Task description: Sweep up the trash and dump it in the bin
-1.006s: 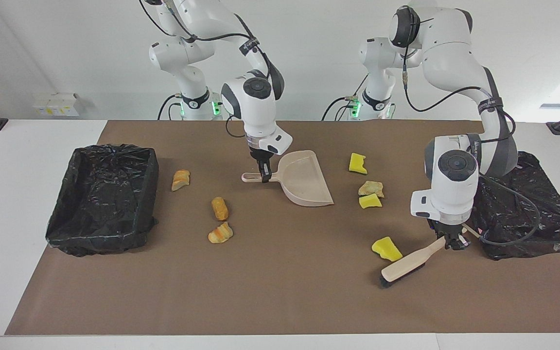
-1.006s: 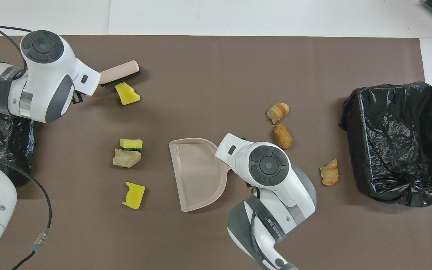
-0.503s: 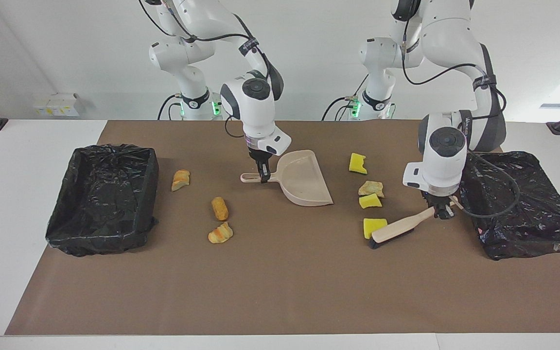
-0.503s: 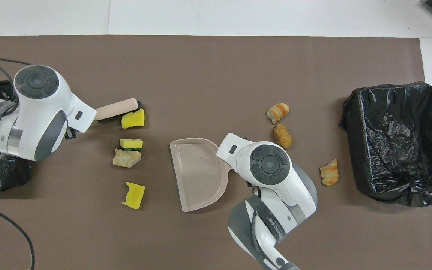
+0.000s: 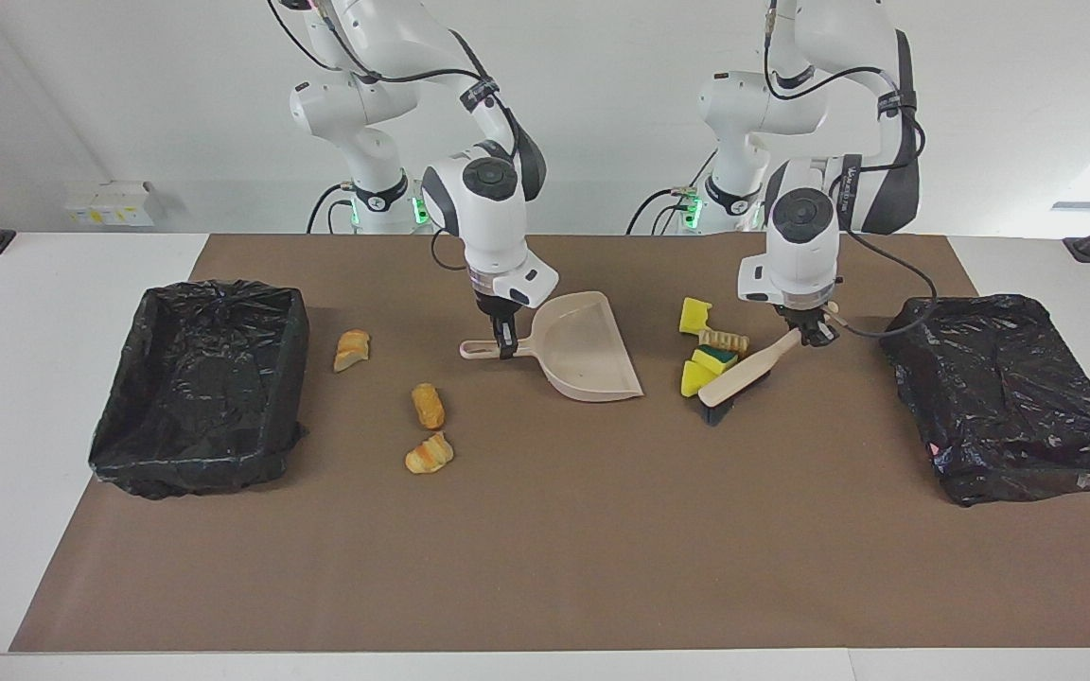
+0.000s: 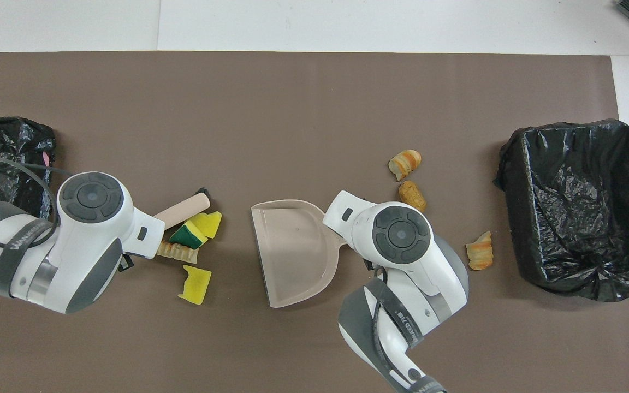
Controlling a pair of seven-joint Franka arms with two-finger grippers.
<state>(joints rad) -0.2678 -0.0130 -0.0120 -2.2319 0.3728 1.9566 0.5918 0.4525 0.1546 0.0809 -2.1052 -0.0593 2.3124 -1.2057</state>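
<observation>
My left gripper [image 5: 815, 333] points down clamping the brush [image 5: 739, 376] against the trash [image 5: 708, 357]; right gripper [image 5: 506, 346] pinches the dustpan [image 5: 592, 355] handle.

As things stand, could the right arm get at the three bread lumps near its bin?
Probably not yet: the right pincer is shut on the dustpan handle, so it has no free grip. The bread lumps lie bare on the mat beside it, toward the bin, nothing covering them.

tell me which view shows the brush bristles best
The facing view: the brush shows its dark bristles against the mat beside the yellow pieces. In the overhead view only its beige back and a dark tip show, its handle hidden under the left pincer.
</observation>
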